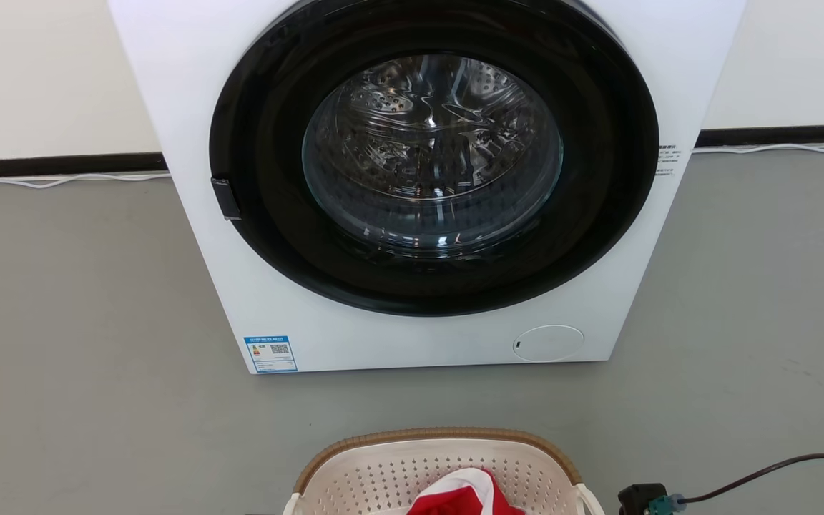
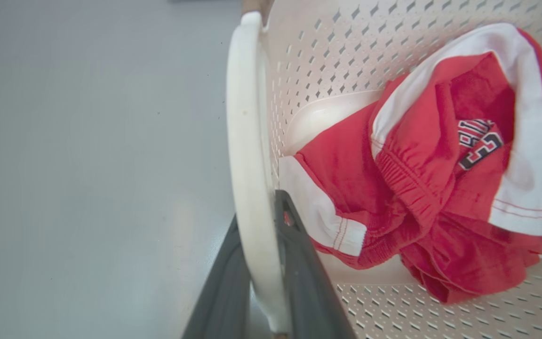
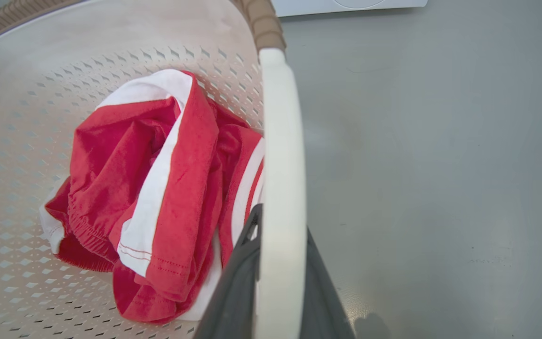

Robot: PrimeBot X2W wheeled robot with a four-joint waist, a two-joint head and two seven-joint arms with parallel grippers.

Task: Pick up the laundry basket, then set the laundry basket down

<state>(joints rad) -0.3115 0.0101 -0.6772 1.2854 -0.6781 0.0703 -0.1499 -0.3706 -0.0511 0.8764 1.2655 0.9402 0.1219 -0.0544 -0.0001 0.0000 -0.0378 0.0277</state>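
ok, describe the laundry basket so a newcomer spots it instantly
Find the white front-loading washer; directly before it, at the head view's bottom edge, is the laundry basket. Cream perforated plastic, brown woven-look rim, red-and-white garment inside, unlike the black plug beside it.

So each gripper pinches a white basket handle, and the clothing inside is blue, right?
Not blue: the clothing is red and white, as the right wrist view shows. Left gripper and right gripper do each pinch a handle of the basket.
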